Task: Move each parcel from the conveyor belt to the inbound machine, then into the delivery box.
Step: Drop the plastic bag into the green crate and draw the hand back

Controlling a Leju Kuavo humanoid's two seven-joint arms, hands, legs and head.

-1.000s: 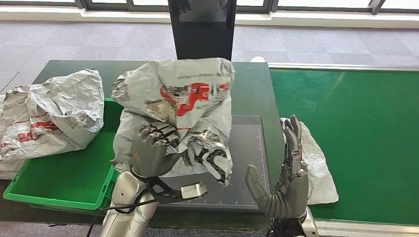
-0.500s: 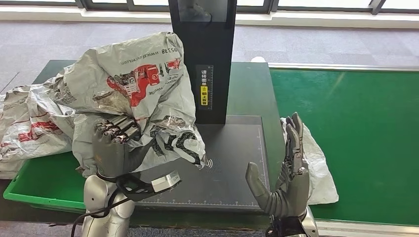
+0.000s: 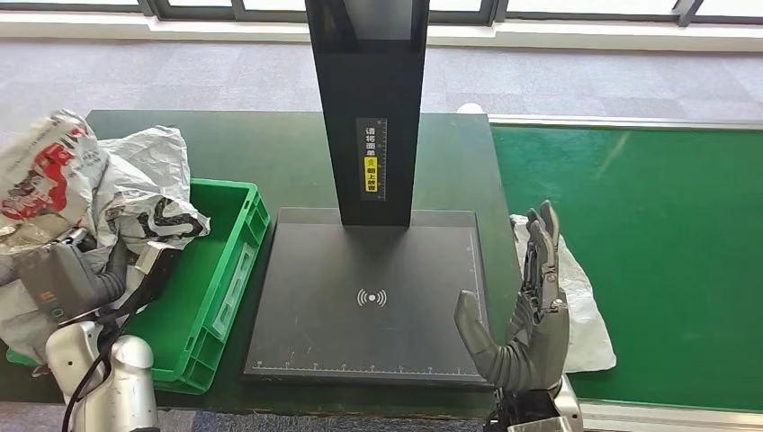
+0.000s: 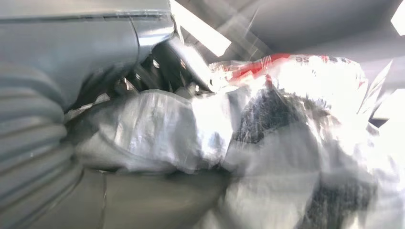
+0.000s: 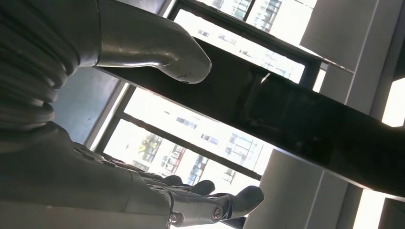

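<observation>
My left hand (image 3: 67, 274) grips a crumpled grey parcel (image 3: 45, 175) with red print, held at the far left above the green delivery box (image 3: 220, 274). It overlaps a second grey parcel (image 3: 148, 171) lying at the box's left edge. In the blurred left wrist view the held parcel (image 4: 267, 124) presses against my left hand (image 4: 52, 95). My right hand (image 3: 529, 315) stands upright and open at the platform's right edge, touching nothing, its fingers (image 5: 210, 202) spread. Just right of it a white parcel (image 3: 580, 301) lies on the green conveyor belt (image 3: 657, 243). The inbound machine's black platform (image 3: 369, 301) is bare.
The machine's black post (image 3: 369, 108) rises at the back of the platform. The dark green table (image 3: 270, 153) carries the box and machine. A grey carpeted floor (image 3: 585, 81) lies beyond.
My left hand has swung the grey parcel left, from above the machine platform to over the green box. My right hand has stayed in place.
</observation>
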